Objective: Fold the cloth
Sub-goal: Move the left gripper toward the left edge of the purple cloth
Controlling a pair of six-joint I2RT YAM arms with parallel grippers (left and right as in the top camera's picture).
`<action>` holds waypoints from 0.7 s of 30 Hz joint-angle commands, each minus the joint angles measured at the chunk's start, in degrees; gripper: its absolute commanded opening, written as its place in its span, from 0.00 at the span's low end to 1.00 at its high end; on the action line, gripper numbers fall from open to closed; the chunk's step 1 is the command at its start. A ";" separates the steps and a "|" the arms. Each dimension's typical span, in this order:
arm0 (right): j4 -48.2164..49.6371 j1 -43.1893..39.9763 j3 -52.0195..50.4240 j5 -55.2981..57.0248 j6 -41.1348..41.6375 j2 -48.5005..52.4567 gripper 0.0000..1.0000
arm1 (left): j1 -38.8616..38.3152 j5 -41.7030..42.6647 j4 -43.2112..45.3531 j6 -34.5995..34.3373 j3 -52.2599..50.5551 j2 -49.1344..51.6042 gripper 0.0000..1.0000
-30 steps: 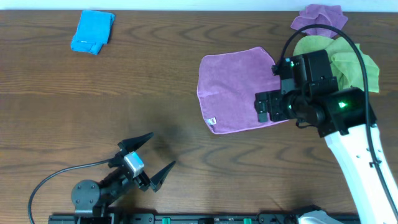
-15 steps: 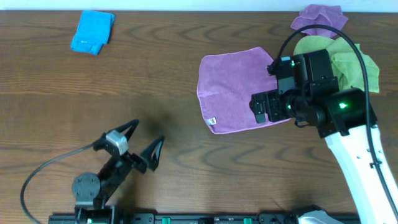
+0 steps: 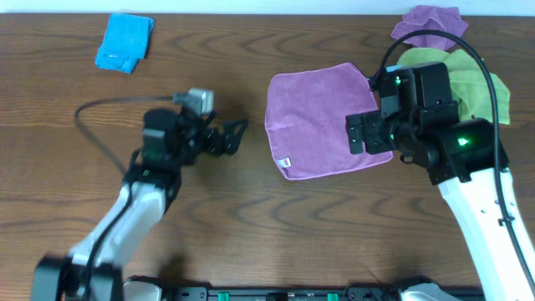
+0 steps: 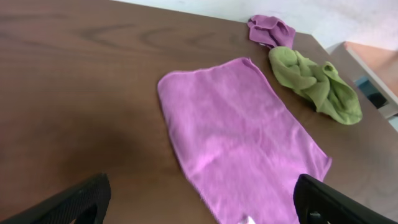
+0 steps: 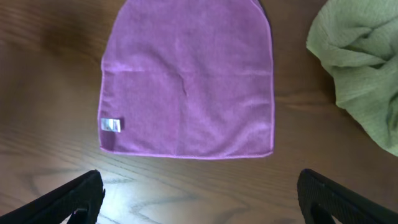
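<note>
**A:** Where does trouble start, biggest thing first?

**B:** With the desk [image 3: 251, 217]. It looks like smooth wood, and the cloth [image 3: 313, 113] lies spread flat on it, not yet folded. If the pinch is too shallow, the fingers skate over the wood and come up with nothing. If one corner is lifted alone, I expect the whole square to drag instead of doubling over.

**A:** And beside the cloth?

**B:** The lime-green towel [image 3: 478, 84] is heaped just beside the cloth, apart from it by a narrow strip of desk. A pinch placed wide on that side could catch towel as well. The small bunched purple cloth [image 3: 428, 23] lies near the cloth's towel-side corner, clear of it, and is less of a worry.

**A:** The arms?

**B:** The right gripper [image 5: 199, 186] hovers above the cloth's towel-side part, spread wide and holding nothing. The left gripper [image 3: 235, 137] is off the cloth, near the opposite edge and aimed at it. It is also wide open and empty. If one closes before the other, or they lift unevenly, the fold comes out skewed and the edges miss each other.

**A:** Smallest thing?

**B:** The white tag [image 5: 111, 125], on the cloth's edge close to a corner on the left gripper's side. A grip on the tag alone would likely slip, or pull that corner into a twist.
</note>
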 commanded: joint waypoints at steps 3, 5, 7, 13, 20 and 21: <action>-0.37 -0.35 0.28 0.76 -0.04 -0.39 0.99 | -3.74 0.79 0.02 1.22 11.13 9.86 0.95; -0.79 -0.35 0.28 0.79 -0.04 -0.39 0.99 | -4.42 0.22 0.90 1.42 11.67 11.28 0.95; -1.33 -0.35 0.28 0.79 -0.04 -0.39 0.99 | -4.42 0.00 3.50 1.40 11.67 12.13 0.95; -1.66 -0.35 0.28 0.79 -0.04 -0.39 0.99 | -4.79 0.22 3.82 1.42 11.65 12.94 0.95; -2.14 -0.35 0.28 0.79 -0.04 -0.39 0.99 | -7.76 -0.26 0.07 -0.74 11.65 12.98 0.95; -2.23 -0.35 0.28 0.79 -0.07 -0.39 0.99 | -8.46 -1.09 0.39 -0.74 11.65 13.07 0.95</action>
